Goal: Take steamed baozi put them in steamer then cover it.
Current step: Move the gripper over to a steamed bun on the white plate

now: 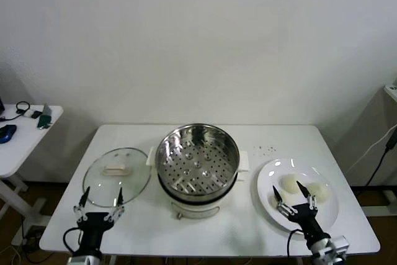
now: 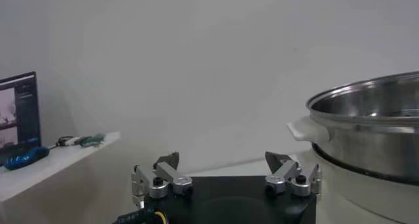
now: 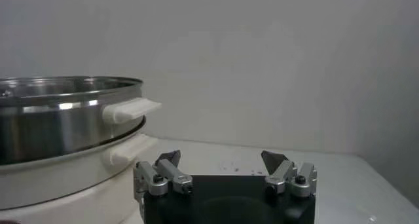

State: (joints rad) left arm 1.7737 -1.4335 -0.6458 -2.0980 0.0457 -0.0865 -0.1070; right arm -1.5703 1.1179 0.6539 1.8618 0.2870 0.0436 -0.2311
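Observation:
The steel steamer [image 1: 197,159] sits on its white pot base [image 1: 198,206] at the table's middle, with nothing in its perforated basket. Two pale steamed baozi [image 1: 289,182] [image 1: 317,189] lie on a white plate [image 1: 268,175] to the right. The glass cover [image 1: 116,177] rests flat on the table to the left. My left gripper [image 1: 103,192] stands open at the cover's near edge, holding nothing. Over the plate's near side, my right gripper [image 1: 287,188] is open and empty, just in front of the baozi. The steamer's wall [image 2: 373,114] [image 3: 65,111] shows in both wrist views beyond the open grippers [image 2: 222,158] [image 3: 221,157].
A white side table [image 1: 25,128] stands off to the left with a blue mouse [image 1: 5,133] and cables on it. Small dark specks [image 1: 268,149] dot the table behind the plate. The table's front edge runs close to both grippers.

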